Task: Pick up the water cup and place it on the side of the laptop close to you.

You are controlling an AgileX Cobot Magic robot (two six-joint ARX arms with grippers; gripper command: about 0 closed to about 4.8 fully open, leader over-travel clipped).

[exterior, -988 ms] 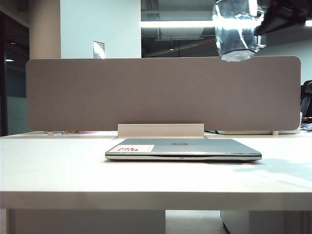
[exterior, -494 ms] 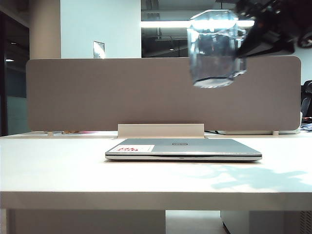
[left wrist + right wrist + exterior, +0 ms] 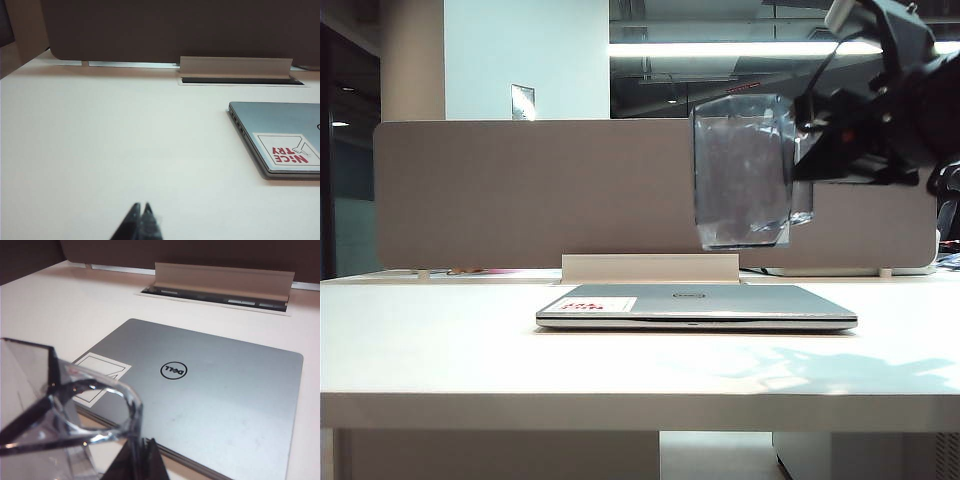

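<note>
The water cup (image 3: 742,170), a clear faceted mug, hangs upright in the air above the right half of the closed silver Dell laptop (image 3: 720,300). My right gripper (image 3: 810,150) reaches in from the right and is shut on the cup's handle side. In the right wrist view the cup's rim (image 3: 65,410) sits beside the closed fingertips of the right gripper (image 3: 142,442), with the laptop lid (image 3: 215,395) below. My left gripper (image 3: 141,206) is shut and empty over bare table, well to the side of the laptop's stickered corner (image 3: 287,150).
A long grey partition panel (image 3: 520,190) runs along the back of the white table (image 3: 440,350). A raised cable-tray flap (image 3: 650,267) stands just behind the laptop. The table's front edge (image 3: 620,400) runs below the laptop.
The right gripper has carried the cup down and to the left in the exterior view, from the upper right corner to just above the laptop. The left gripper shows no change.
</note>
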